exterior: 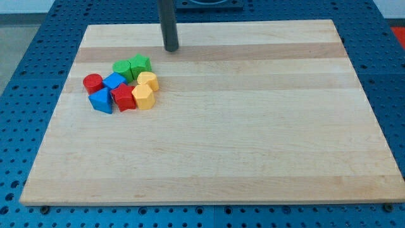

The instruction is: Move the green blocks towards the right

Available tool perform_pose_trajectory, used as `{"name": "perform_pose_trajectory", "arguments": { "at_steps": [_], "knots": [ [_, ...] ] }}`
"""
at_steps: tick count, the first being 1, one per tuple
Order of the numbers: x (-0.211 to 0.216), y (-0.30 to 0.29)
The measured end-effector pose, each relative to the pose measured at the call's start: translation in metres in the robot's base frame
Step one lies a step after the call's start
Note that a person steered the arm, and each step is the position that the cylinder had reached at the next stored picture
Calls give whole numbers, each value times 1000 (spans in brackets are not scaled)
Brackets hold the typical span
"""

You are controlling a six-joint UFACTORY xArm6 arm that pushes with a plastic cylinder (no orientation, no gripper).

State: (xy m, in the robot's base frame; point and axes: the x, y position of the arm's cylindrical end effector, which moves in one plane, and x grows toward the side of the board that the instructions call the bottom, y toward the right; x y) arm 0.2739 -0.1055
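**Green blocks not yet shifted — cluster intact near the board's left edge**

The rod was seen coming down from the view's top, and my tip (171, 49) was planted on the wooden board (253, 139) close to its top edge, left of centre. No claw was carried at all: only a plain dark rod, so nothing could be spread, pressed together or pinched.

The two green pieces were found in the upper-left part of the board, at the top of a tight huddle: a rounded green block (122, 68) and, touching it on the view's right, a green star (140, 64). My tip was placed just above and to the right of the star, apart from it, with no contact made.

Below the greens, the rest of the pack was crowded in: a red cylinder (92, 82) nearest the left edge, a blue block (114, 80), a blue wedge-like block (101, 101), a red block (123, 97), and two yellow blocks (148, 80) (143, 97) on the right flank.

By the look of things, the task was judged barely begun. Both greens were sitting far from the right edge. The tip would have to be brought round to their left side first, and the whole rightward push was left to do.
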Motion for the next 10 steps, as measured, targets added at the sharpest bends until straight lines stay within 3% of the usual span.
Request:
{"name": "perform_pose_trajectory", "arguments": {
  "at_steps": [2, 3, 5, 8, 9, 10],
  "knots": [
    [0, -98],
    [6, -119],
    [50, -124],
    [79, -124],
    [76, -124],
    [40, -124]
  ]
}}
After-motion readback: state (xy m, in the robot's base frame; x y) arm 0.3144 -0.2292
